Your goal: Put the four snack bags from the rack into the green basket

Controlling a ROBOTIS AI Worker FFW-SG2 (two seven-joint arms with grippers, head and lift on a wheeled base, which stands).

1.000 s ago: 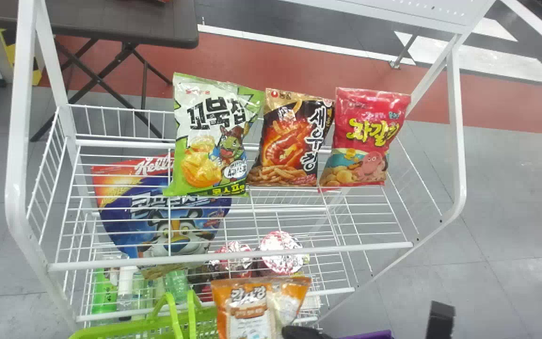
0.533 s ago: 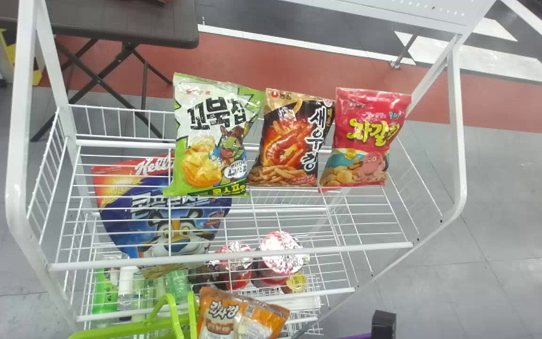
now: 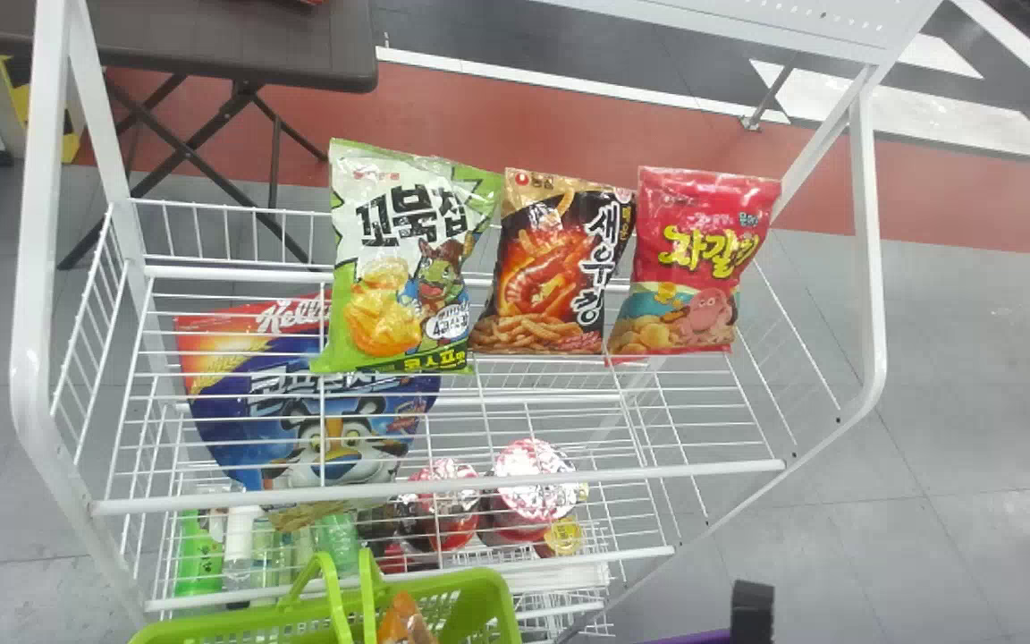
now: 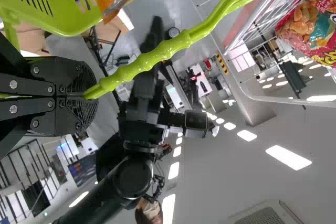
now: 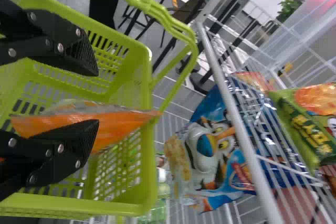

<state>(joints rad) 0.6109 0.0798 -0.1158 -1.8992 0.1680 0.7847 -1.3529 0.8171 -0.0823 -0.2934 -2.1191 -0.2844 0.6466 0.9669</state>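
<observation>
Lowered since the earlier frame, the orange snack bag [image 3: 403,622] is now in the green basket [image 5: 148,166]. We find the left gripper [image 4: 86,95] closed on the basket handle [image 4: 157,53], the right gripper [image 5: 98,97] spread wide at the orange bag. Beyond, we record three bags side by side on the rack [image 3: 443,487]: green-and-white bag [image 3: 403,259], black bag [image 3: 555,268], red bag [image 3: 694,259].

White wire shelf [image 3: 703,470], green-and-white bag [image 3: 403,264], black bag [image 3: 551,268] and red bag [image 3: 694,259] in a row toward its rear edge, red nearest the right
</observation>
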